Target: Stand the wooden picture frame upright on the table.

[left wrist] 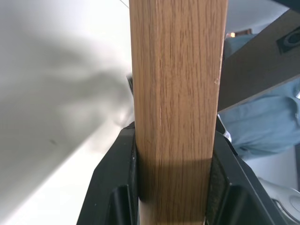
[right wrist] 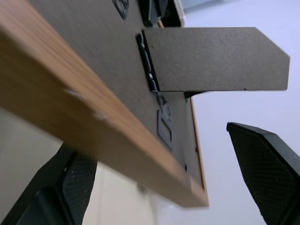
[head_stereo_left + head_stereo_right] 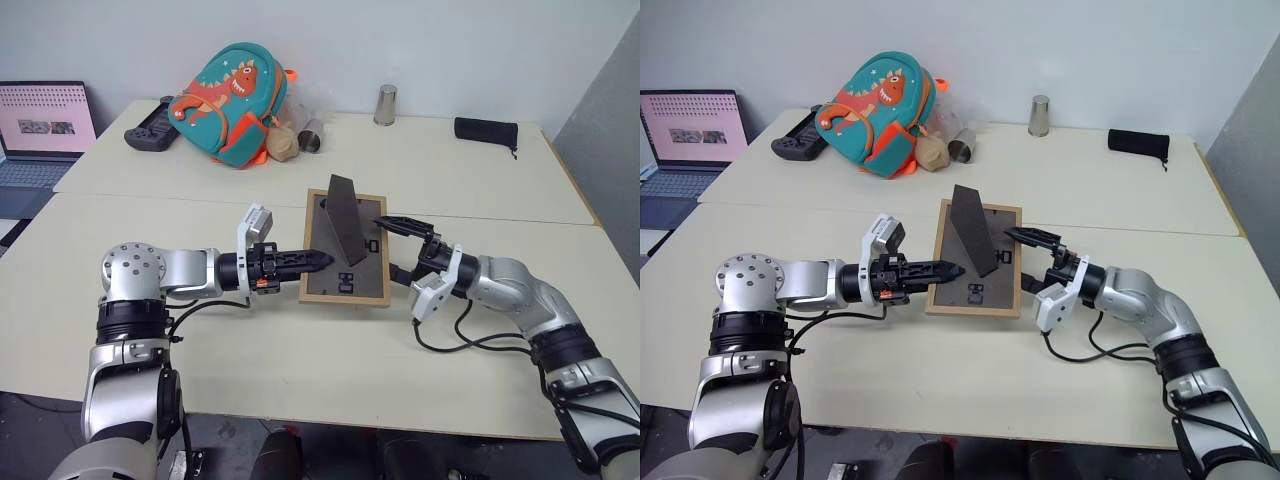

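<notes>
Wooden picture frame (image 3: 345, 250) is held above the table's (image 3: 480, 170) middle, back panel up w/ its dark prop folded out. My left gripper (image 3: 318, 260) is clamped on the frame's left edge — wood pinched between both pads. My right gripper (image 3: 398, 247) is spread wide around the frame's right edge — fingers not touching it.

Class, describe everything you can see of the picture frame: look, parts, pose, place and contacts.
The frame is a small rectangle with a light-brown wood border and a dark grey back panel facing up. Its prop is folded out and stands up from the back. It is held above the middle of the table. The left gripper is clamped on one border edge; the right gripper has open fingers on either side of the opposite edge.
</notes>
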### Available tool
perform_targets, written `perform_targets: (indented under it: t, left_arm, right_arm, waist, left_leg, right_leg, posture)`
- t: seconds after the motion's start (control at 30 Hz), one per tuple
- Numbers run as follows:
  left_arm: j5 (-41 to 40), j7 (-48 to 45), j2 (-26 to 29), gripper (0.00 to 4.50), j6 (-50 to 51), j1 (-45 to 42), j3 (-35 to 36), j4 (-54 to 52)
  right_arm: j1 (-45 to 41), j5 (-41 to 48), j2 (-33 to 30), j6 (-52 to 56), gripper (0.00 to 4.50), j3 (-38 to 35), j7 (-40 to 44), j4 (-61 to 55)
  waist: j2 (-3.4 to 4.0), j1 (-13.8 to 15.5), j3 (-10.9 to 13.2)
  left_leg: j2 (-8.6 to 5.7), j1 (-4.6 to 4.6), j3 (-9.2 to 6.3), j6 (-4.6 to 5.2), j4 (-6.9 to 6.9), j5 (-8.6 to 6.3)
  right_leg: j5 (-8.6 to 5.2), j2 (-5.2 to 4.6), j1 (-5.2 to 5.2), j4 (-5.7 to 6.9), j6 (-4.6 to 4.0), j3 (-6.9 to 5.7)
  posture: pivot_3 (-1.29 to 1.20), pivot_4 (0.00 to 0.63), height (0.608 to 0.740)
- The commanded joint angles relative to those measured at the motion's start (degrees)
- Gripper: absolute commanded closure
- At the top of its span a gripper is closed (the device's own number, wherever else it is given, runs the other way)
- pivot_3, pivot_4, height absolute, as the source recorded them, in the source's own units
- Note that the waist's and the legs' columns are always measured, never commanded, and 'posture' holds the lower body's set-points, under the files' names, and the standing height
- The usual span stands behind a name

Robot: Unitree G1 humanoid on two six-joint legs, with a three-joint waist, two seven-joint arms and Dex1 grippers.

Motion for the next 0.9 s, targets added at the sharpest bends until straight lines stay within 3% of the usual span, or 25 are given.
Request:
perform_targets:
  t: [0.03, 0.13, 0.37, 0.5, 0.57, 0.6, 0.73, 0.9]
  left_arm:
    - [-6.14, 3.26, 0.28, 3.14, 0.24, 0.95, 0.79, -3.82]
    - [-8.55, 5.97, -0.07, 3.14, -0.02, 1.42, 1.89, -3.64]
    - [-13.54, 10.5, 0.29, 3.14, -2.52, 3.56, 0.82, -4.91]
    - [-15.83, 13.3, -0.1, 3.14, -5.78, 3.8, 1.12, -4.17]
    - [-13.23, 13.0, 0.33, 2.5, -6.94, 4.62, 1.16, -6.34]
    - [-13.52, 13.26, 0.47, 2.43, -7.34, 4.78, 1.26, -6.27]
    - [-9.39, 9.1, 3.66, 1.49, -7.74, 4.56, 0.52, -8.29]
    - [2.83, -1.37, 10.94, 0.37, -12.16, 5.03, -2.71, -14.5]
  right_arm:
    - [-3.46, -2.52, 0.35, -2.13, 0.06, 0.65, -5.98, 2.57]
    - [-5.1, -2.88, -0.11, -3.8, 0.55, 1.6, -8.06, 4.72]
    - [-6.42, -3.18, -1.68, -5.75, 2.22, 2.47, -10.41, 6.39]
    - [-6.14, -2.53, -2.65, -6.16, 2.38, 2.38, -10.74, 6.47]
    - [-5.87, -2.05, -3.16, -5.93, 2.38, 2.21, -10.82, 6.49]
    - [-5.7, -1.75, -3.3, -5.73, 2.39, 2.09, -10.85, 6.46]
    - [-5.09, 1.64, -3.78, -4.52, 3.13, 2.12, -9.1, 6.84]
    - [-2.94, 17.44, -3.49, 0.27, 3.14, 3.11, 1.45, 6.13]
  waist:
    - [0.0, -0.01, 0.0]
    - [0.0, -0.02, 0.0]
    - [0.0, -0.03, 0.0]
    - [0.0, -0.02, 0.0]
    - [0.0, -0.02, 0.0]
    - [0.0, -0.02, 0.0]
    - [0.0, -0.06, 0.0]
    - [-0.01, -0.14, 0.0]
  left_leg:
    - [-0.01, 0.02, 0.01, 0.0, 0.0, 0.0]
    - [-0.03, 0.02, 0.02, 0.0, 0.0, 0.0]
    - [-0.03, 0.02, 0.02, 0.0, 0.0, 0.0]
    - [-0.04, 0.06, 0.03, 0.01, 0.0, 0.0]
    - [-0.04, 0.07, 0.03, 0.01, 0.01, 0.0]
    - [-0.04, 0.07, 0.03, 0.01, 0.0, 0.0]
    - [-0.03, 0.08, 0.03, 0.01, 0.0, 0.0]
    - [-0.02, 0.1, 0.05, 0.01, -0.03, 0.0]
  right_leg:
    - [0.0, -0.01, 0.02, 0.0, 0.0, 0.02]
    - [0.0, -0.03, 0.03, -0.01, -0.01, 0.03]
    - [0.01, -0.03, 0.04, -0.02, -0.01, 0.03]
    - [0.01, -0.04, 0.08, -0.01, -0.01, 0.05]
    - [0.01, -0.03, 0.08, 0.0, -0.01, 0.05]
    - [0.01, -0.03, 0.09, 0.0, -0.01, 0.05]
    - [0.01, -0.02, 0.08, -0.01, -0.01, 0.04]
    - [0.02, 0.0, 0.1, -0.01, -0.03, 0.05]
  posture:
    - [0.0, 0.15, 0.74]
    - [0.0, 0.15, 0.74]
    - [0.0, 0.15, 0.74]
    - [0.0, 0.15, 0.74]
    - [0.0, 0.15, 0.74]
    - [0.0, 0.15, 0.74]
    - [0.0, 0.15, 0.74]
    - [0.0, 0.15, 0.74]
